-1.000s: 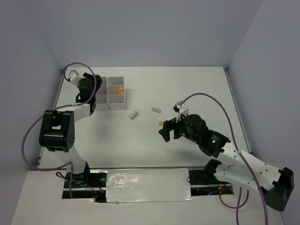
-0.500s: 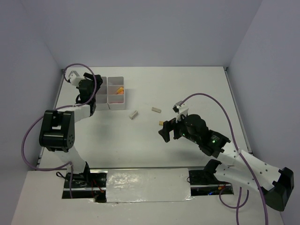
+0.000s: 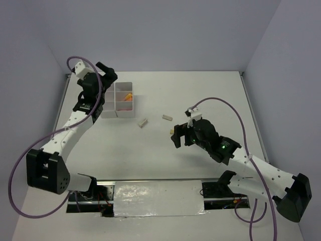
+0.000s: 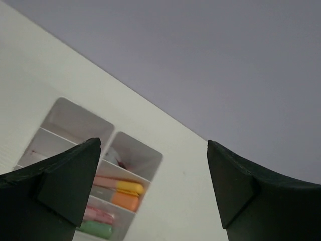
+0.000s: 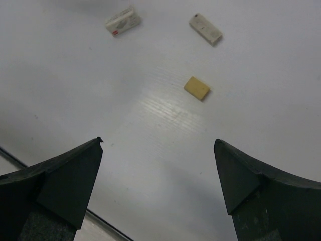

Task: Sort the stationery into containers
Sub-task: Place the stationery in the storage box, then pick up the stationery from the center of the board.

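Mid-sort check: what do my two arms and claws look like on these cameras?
The left arm and right arm have white links and black joint housings, and each trails a looping purple cable. A green light glows on the right arm. The left claw and right claw are matte black and wedge-shaped.

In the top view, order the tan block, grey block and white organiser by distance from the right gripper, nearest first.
1. Small flat tan block, beside the right gripper.
2. Small grey rectangular block, farther back.
3. White compartmented organiser box, far left.
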